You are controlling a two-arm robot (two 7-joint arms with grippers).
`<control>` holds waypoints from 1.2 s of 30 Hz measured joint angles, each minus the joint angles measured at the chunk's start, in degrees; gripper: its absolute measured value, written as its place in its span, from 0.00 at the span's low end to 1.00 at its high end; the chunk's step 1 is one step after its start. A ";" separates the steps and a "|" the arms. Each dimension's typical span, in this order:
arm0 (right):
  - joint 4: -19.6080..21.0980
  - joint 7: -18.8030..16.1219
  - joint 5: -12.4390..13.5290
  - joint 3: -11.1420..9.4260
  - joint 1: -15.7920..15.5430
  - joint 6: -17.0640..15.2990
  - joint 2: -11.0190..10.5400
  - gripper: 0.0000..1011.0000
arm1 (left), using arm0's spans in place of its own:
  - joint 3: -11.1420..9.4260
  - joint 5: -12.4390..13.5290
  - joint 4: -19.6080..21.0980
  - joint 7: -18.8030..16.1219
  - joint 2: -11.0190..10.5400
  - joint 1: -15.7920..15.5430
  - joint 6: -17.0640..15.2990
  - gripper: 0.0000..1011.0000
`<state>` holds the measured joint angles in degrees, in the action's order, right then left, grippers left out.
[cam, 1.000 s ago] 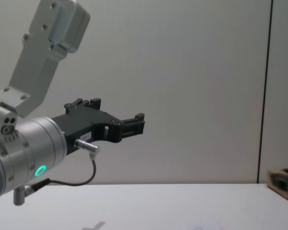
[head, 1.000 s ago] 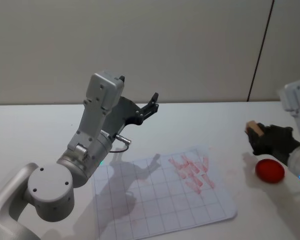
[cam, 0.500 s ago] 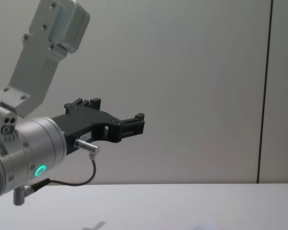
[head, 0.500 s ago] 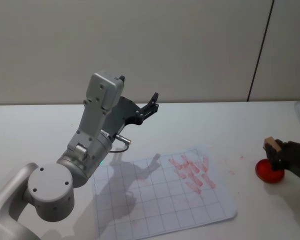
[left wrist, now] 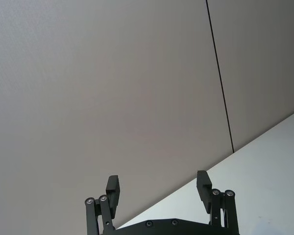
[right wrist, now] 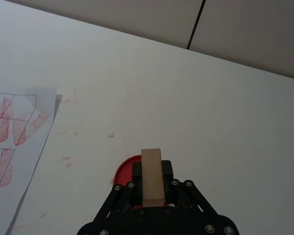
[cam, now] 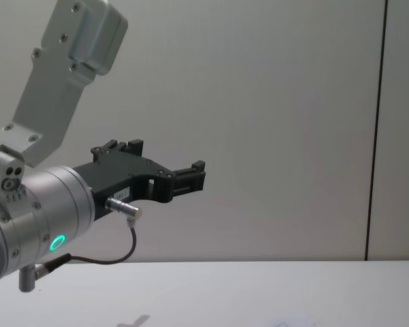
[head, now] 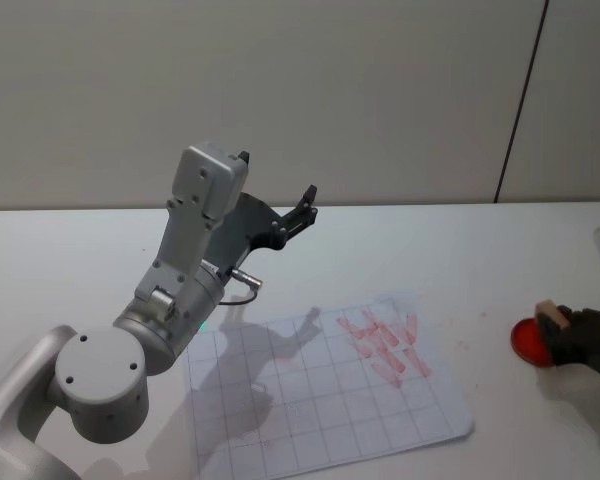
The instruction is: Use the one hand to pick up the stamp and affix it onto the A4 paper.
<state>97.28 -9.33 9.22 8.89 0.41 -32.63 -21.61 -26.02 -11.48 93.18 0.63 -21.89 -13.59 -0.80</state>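
At the table's right edge my right gripper (head: 565,330) is shut on the stamp (head: 551,314), a small light-brown wooden block. In the right wrist view the stamp (right wrist: 151,176) stands between the black fingers just above a red round ink pad (right wrist: 125,171). The A4 paper (head: 320,400) lies flat in the middle of the table, gridded, with several red stamp marks (head: 385,345) near its far right corner. My left gripper (head: 305,205) is raised high above the table's left-middle, open and holding nothing, its fingers (left wrist: 202,182) spread wide.
The red ink pad (head: 531,343) sits on the white table right of the paper. The left arm's grey body (head: 180,270) looms over the paper's left part. A few faint red smudges (right wrist: 111,135) dot the table between paper and pad.
My right gripper has carried the stamp rightward and down, from left of the ink pad to over its right side. The left arm has not moved.
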 joint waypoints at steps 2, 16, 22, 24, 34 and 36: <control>-0.13 -0.06 0.03 -0.05 -0.13 -0.01 -0.04 0.23 | 0.00 0.00 0.00 0.00 0.00 0.00 0.00 0.99; -0.83 -0.19 0.44 -0.61 -1.10 2.60 -0.42 0.69 | 0.00 0.00 0.00 0.00 0.00 0.00 0.00 0.99; -0.06 0.21 0.67 -1.03 -1.66 5.07 -0.72 0.83 | 0.00 0.00 0.00 0.00 0.00 0.00 0.00 0.99; 0.50 0.45 0.78 -1.27 -1.97 6.34 -0.92 0.90 | 0.00 0.00 0.00 0.00 0.00 0.00 0.00 0.99; 3.31 1.88 1.15 -2.73 -4.07 13.26 -2.26 0.99 | 0.00 0.00 0.00 0.00 0.00 0.00 0.00 0.99; 3.69 2.11 1.19 -2.98 -4.36 14.38 -2.46 0.99 | 0.00 0.00 0.00 0.00 0.00 0.00 0.00 0.99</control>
<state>100.96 -7.22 10.41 5.91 -3.96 -18.25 -24.07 -26.02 -11.48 93.18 0.63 -21.90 -13.59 -0.79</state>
